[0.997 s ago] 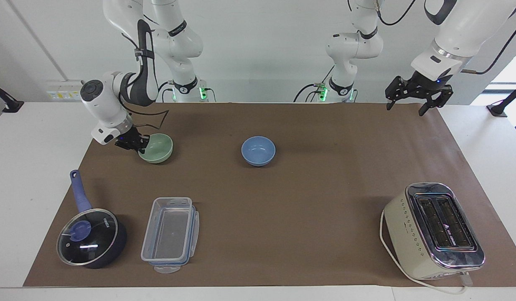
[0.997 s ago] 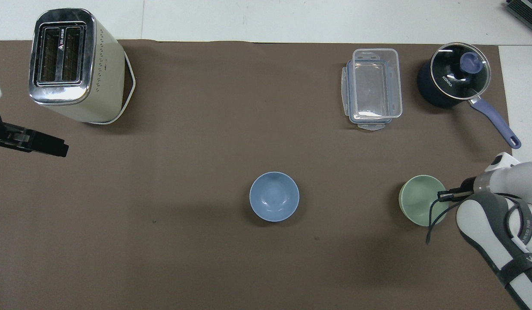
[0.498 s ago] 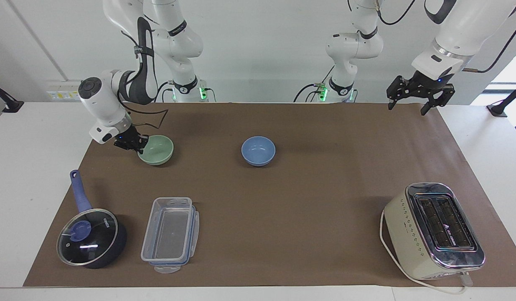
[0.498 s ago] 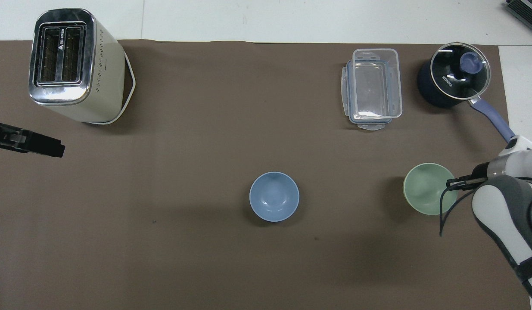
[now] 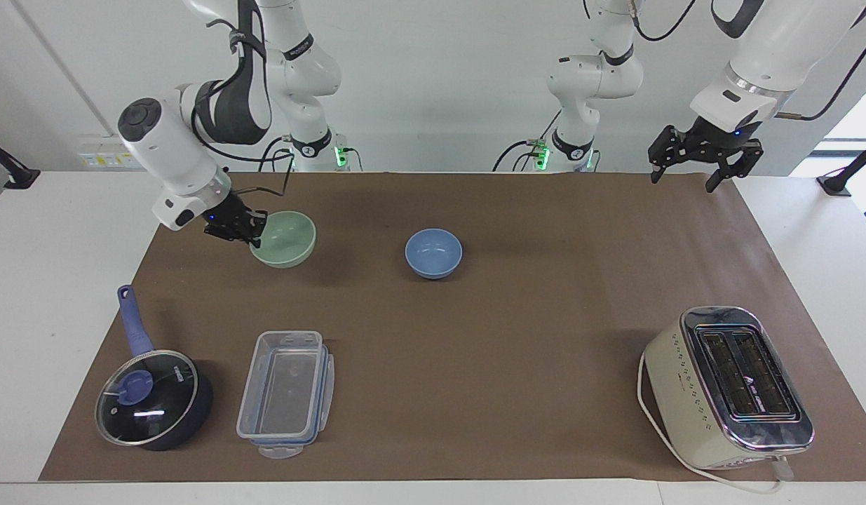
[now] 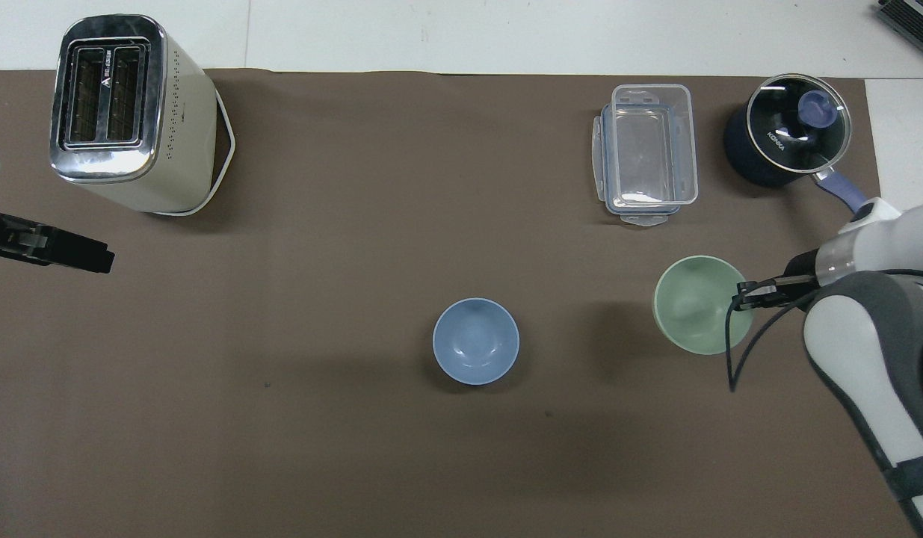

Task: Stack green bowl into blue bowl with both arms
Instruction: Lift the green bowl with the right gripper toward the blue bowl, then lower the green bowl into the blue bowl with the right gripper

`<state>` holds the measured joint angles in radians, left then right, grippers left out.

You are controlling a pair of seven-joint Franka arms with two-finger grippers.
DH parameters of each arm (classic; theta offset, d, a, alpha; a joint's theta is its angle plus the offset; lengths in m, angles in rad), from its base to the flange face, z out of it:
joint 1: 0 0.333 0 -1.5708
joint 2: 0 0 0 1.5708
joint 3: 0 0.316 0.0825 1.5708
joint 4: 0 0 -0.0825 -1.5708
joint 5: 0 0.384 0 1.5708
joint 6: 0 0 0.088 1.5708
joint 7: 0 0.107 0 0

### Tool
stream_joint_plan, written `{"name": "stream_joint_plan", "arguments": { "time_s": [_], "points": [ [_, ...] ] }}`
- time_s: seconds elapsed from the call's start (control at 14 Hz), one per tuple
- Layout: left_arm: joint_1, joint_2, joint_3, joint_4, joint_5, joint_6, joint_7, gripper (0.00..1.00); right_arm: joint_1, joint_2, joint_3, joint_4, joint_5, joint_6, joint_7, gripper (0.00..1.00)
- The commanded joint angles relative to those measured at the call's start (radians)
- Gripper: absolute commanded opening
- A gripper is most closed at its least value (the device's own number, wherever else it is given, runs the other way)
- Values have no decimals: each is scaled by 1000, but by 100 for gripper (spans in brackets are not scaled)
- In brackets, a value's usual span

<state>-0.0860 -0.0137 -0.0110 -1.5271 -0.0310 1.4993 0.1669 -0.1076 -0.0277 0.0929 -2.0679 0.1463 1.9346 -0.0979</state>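
The pale green bowl (image 5: 287, 238) (image 6: 699, 302) hangs above the brown mat toward the right arm's end of the table, its shadow on the mat below it. My right gripper (image 5: 254, 231) (image 6: 741, 293) is shut on the bowl's rim, on the side away from the blue bowl. The blue bowl (image 5: 433, 253) (image 6: 475, 341) stands upright and empty in the middle of the mat. My left gripper (image 5: 688, 172) waits open in the air over the mat's corner at the left arm's end; in the overhead view only one dark finger (image 6: 57, 250) shows at the frame's edge.
A dark blue lidded saucepan (image 5: 152, 398) (image 6: 790, 138) and a clear plastic container (image 5: 285, 394) (image 6: 646, 153) sit farther from the robots at the right arm's end. A cream toaster (image 5: 727, 389) (image 6: 128, 112) stands at the left arm's end. The brown mat (image 5: 517, 337) covers the table.
My right gripper has lifted the green bowl off the mat and carried it toward the blue bowl. The left arm has barely moved.
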Motion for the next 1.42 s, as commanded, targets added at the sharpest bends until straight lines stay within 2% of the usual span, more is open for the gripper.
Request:
{"name": "stream_joint_plan", "arguments": {
  "time_s": [0.0,0.64,0.85,1.14,1.35],
  "points": [
    [2,-22,-6,-27,13,9,-10,100,136,-8,8,8,16,-8,197,0],
    [-1,-22,-6,-27,13,9,-10,100,393,8,8,-3,16,127,430,0],
    [-1,-22,-6,-27,11,9,-10,100,466,69,8,-6,16,197,513,0],
    [-1,-22,-6,-27,11,9,-9,100,470,80,10,-21,18,214,518,0],
    [-4,-23,-6,-27,10,9,-6,100,483,104,13,-52,18,276,521,0]
  ]
}}
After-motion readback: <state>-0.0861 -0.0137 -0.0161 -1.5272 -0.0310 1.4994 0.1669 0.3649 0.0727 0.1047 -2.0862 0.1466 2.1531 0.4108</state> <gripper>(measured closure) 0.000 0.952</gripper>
